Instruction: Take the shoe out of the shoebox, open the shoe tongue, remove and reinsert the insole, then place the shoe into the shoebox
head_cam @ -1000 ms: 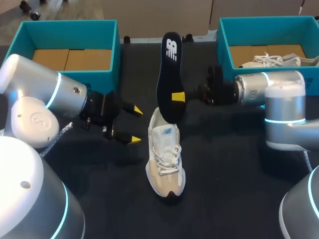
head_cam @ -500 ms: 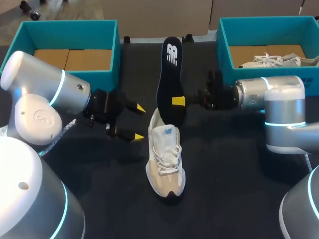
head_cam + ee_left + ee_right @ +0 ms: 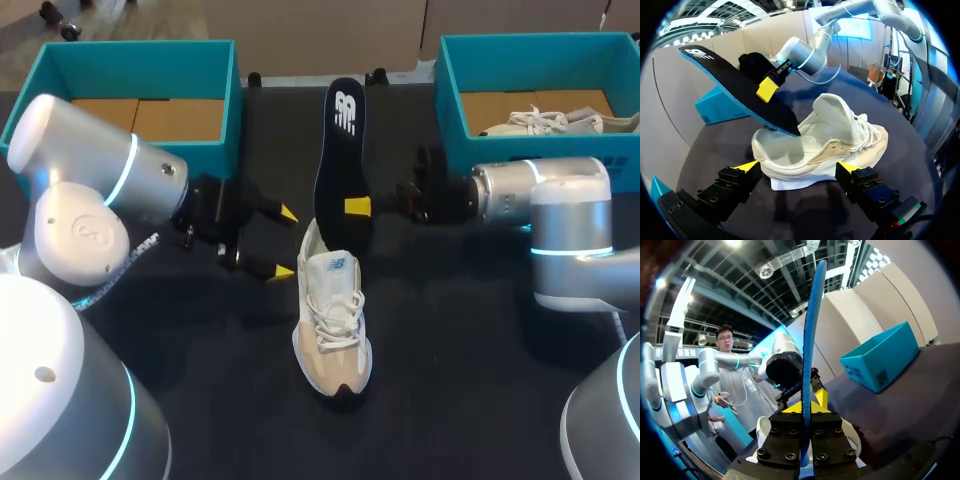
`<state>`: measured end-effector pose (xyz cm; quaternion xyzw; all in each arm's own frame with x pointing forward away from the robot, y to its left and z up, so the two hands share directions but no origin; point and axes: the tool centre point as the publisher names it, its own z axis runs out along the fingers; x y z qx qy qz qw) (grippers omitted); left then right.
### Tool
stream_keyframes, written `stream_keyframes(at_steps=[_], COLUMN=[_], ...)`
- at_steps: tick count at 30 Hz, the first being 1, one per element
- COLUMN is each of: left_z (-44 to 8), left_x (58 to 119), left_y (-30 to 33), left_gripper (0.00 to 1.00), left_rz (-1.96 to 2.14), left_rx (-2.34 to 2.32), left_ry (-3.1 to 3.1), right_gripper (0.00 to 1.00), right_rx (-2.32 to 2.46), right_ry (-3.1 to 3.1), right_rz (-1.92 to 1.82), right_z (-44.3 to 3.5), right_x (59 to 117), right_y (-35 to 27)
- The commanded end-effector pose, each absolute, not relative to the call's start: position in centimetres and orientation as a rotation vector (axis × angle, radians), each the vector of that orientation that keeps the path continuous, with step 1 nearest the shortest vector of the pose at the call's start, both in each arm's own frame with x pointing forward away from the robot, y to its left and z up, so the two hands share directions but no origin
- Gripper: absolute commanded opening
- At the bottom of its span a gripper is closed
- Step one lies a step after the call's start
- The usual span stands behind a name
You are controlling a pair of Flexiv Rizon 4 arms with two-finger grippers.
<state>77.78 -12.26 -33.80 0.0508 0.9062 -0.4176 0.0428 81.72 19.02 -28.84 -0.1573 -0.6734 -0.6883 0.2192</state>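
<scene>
Right pincer (image 3: 358, 205) grips black insole (image 3: 340, 150), tip now just above sneaker (image 3: 332, 320) opening | left pincer (image 3: 286, 242), wide open, has edged up to heel | reinsertion seemingly under way.

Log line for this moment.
right gripper: shut on insole | insole: tilted, lower end just above shoe opening | left gripper: open beside shoe | shoe: upright on table

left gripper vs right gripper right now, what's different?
The left gripper is open and empty; the right gripper is shut on the insole. The left gripper sits low, facing the side of the shoe; the right gripper is higher, by the heel end, holding the insole tilted with its lower end just above the shoe opening. Both point inward toward the shoe.
</scene>
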Motion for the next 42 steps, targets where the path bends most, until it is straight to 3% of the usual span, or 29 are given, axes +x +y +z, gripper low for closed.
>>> stream_keyframes(at_steps=[1, 42], left_z=[-33.7, -33.5], left_x=[77.8, 77.9], left_y=[-12.3, -11.7], left_gripper=[1.00, 1.00], left_rz=[-1.267, -1.244], left_rx=[0.158, 0.172], left_ry=[2.780, 2.782], right_gripper=[0.00, 0.00], right_rx=[-0.440, -0.418], right_ry=[-1.864, -1.864], right_rz=[-1.906, -1.906], right_z=[-29.0, -28.7], right_x=[81.6, 81.9], right_y=[19.2, 21.0])
